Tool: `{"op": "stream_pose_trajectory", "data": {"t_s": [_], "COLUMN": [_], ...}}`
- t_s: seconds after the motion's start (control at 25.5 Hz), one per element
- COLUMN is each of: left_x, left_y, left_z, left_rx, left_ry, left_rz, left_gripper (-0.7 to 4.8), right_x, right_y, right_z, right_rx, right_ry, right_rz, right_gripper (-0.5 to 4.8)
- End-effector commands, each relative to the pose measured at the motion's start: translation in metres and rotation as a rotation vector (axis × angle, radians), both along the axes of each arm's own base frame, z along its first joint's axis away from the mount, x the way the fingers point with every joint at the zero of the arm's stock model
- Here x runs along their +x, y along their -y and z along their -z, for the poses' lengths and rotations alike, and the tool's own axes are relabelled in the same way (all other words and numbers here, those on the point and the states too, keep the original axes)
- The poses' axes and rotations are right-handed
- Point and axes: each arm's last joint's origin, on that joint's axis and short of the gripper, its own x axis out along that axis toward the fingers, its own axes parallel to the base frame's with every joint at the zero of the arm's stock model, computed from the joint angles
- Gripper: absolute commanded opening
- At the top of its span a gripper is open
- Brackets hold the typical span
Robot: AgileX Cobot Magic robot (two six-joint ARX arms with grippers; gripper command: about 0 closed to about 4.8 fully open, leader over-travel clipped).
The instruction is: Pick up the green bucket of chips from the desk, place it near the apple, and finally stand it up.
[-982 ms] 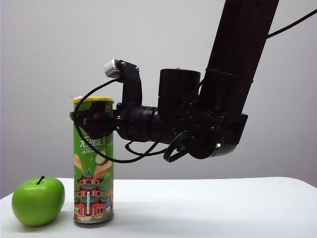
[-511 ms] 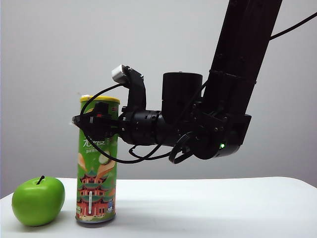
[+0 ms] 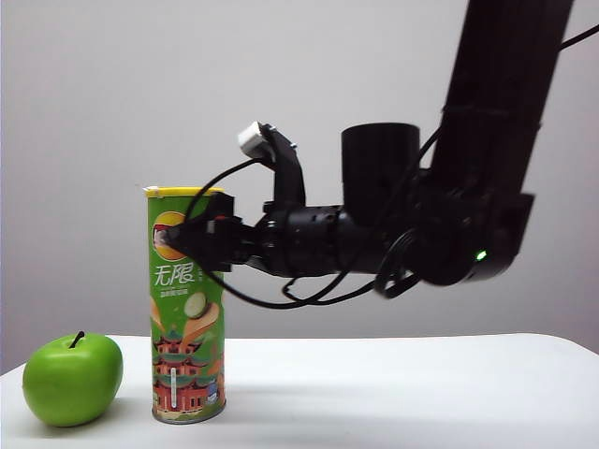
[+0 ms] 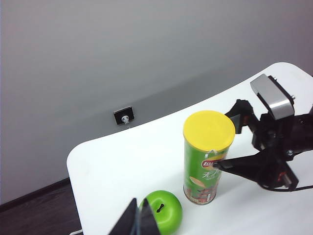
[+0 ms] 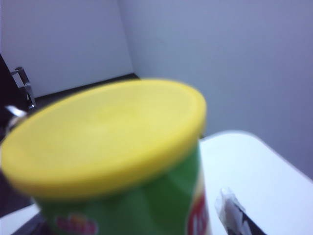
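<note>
The green bucket of chips [image 3: 187, 309] stands upright, lid up, just beside the apple [image 3: 72, 379], both near the desk [image 3: 393, 388] edge. Right gripper [image 3: 192, 238] straddles its top, jaws wide, gripping nothing; left gripper [image 4: 138, 223], above the apple, is closed, empty.

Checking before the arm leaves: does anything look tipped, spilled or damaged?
Nothing stands out. The green bucket of chips stands upright on the desk beside the apple, lid on. The right gripper is open at its upper part; the left gripper is shut, above the apple.

The green bucket of chips [image 3: 188, 305] stands upright on the desk [image 3: 393, 388], just right of the apple [image 3: 72, 379].
</note>
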Motion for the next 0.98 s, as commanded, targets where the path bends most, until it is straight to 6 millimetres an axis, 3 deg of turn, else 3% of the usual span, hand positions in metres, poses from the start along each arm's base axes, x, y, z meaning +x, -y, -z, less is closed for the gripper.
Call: {"op": "stream_pose_trajectory", "data": {"t_s": [0.04, 0.28, 0.31, 0.35, 0.39, 0.43, 0.67, 0.83, 0.98], "left_x": [0.000, -0.002, -0.002, -0.003, -0.003, -0.003, -0.008, -0.019, -0.033], "left_y": [0.000, 0.001, 0.002, 0.002, 0.002, 0.002, 0.003, 0.003, 0.003], "left_z": [-0.001, 0.001, 0.003, 0.003, 0.003, 0.003, 0.010, 0.006, 0.035], "left_rx": [-0.002, -0.003, -0.003, -0.001, -0.002, -0.002, -0.010, -0.039, -0.066], "left_ry": [0.009, -0.014, -0.031, -0.037, -0.038, -0.038, -0.116, -0.033, -0.042], "left_rz": [0.006, 0.012, 0.020, 0.024, 0.026, 0.026, 0.024, 0.002, -0.064], "left_gripper": [-0.06, -0.06, -0.06, -0.06, -0.06, -0.06, -0.06, -0.06, -0.06], "right_x": [-0.005, -0.031, -0.038, -0.043, -0.050, -0.055, -0.088, -0.114, -0.141], "right_y": [0.008, 0.030, 0.036, 0.039, 0.045, 0.049, 0.084, 0.111, 0.140], "right_z": [-0.003, -0.022, -0.029, -0.036, -0.046, -0.056, -0.129, -0.173, -0.203], "right_rx": [-0.044, -0.072, -0.081, -0.086, -0.092, -0.093, -0.219, -0.218, -0.196], "right_ry": [-0.058, -0.112, -0.135, -0.144, -0.144, -0.133, -0.066, 0.066, 0.154], "right_rz": [-0.019, -0.018, -0.017, -0.017, -0.009, -0.005, 0.297, 0.477, 0.592], "right_gripper": [4.79, 4.79, 4.06, 2.95, 0.91, -0.12, -0.06, -0.06, -0.05]}}
